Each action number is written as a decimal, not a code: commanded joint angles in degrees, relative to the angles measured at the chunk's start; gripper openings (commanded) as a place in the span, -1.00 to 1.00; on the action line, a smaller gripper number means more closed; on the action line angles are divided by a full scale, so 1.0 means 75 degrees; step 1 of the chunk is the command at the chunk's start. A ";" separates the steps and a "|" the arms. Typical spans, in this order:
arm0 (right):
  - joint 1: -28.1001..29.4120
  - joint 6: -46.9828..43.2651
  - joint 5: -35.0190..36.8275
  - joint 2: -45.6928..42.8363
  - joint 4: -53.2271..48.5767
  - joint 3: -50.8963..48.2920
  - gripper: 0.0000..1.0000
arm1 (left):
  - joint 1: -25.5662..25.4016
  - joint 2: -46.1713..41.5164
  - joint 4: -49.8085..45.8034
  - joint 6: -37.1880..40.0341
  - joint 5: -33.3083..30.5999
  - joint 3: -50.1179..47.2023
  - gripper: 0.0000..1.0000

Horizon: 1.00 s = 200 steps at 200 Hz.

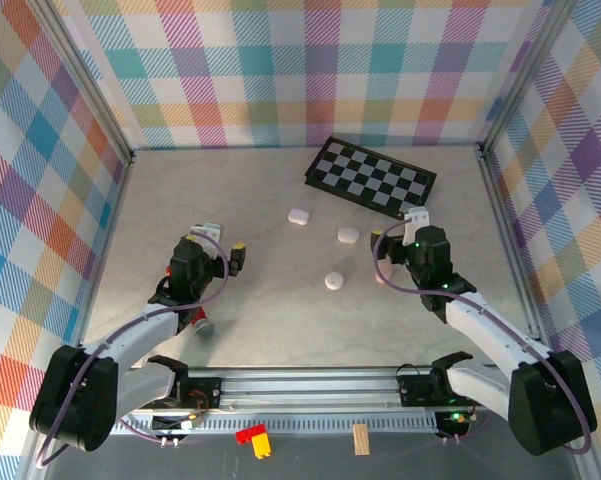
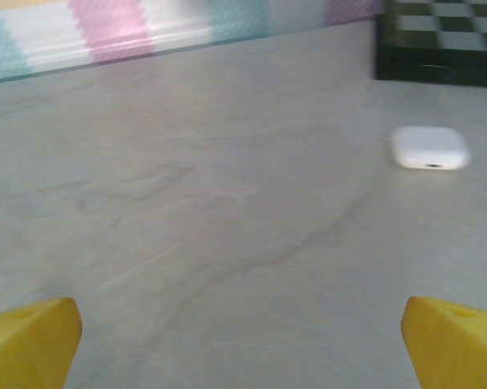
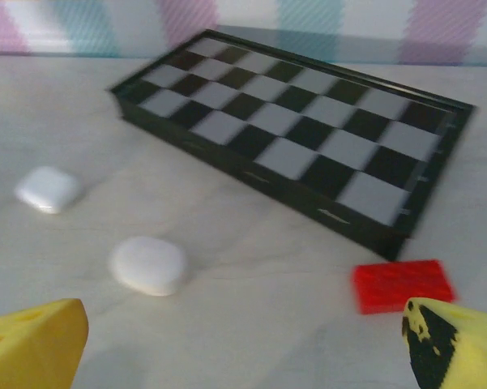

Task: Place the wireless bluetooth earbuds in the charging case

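White cases [image 1: 348,235], 3; 1 chessboard [image 3: 308,130]; 1 red block [image 3: 403,285]; left hand [image 2: 243,344] and right hand [image 3: 243,344] spread

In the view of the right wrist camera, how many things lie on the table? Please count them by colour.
White cases: 2
Black-and-white chequered board: 1
Red block: 1
Total: 4
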 commanded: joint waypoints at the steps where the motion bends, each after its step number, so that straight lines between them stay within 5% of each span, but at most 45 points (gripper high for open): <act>1: -0.0564 -0.0743 0.0233 0.0619 0.1518 -0.0510 0.98 | 0.0305 0.0286 0.0896 -0.0317 -0.1014 -0.0192 1.00; 58: -0.1988 -0.0501 -0.1244 0.2482 0.4229 -0.0940 0.98 | 0.0802 0.2277 0.3444 -0.0401 -0.1378 -0.0330 1.00; 94: -0.2310 -0.0310 -0.1713 0.3652 0.5108 -0.0778 0.97 | 0.1170 0.3489 0.3549 -0.0806 -0.0984 0.0191 1.00; 107: -0.2343 -0.0313 -0.1814 0.3573 0.4297 -0.0450 0.97 | 0.1307 0.3786 0.3656 -0.1016 -0.1038 0.0290 1.00; 200: -0.2365 -0.0342 -0.1873 0.3600 0.4302 -0.0428 0.98 | 0.1431 0.3753 0.3563 -0.1043 -0.0813 0.0296 1.00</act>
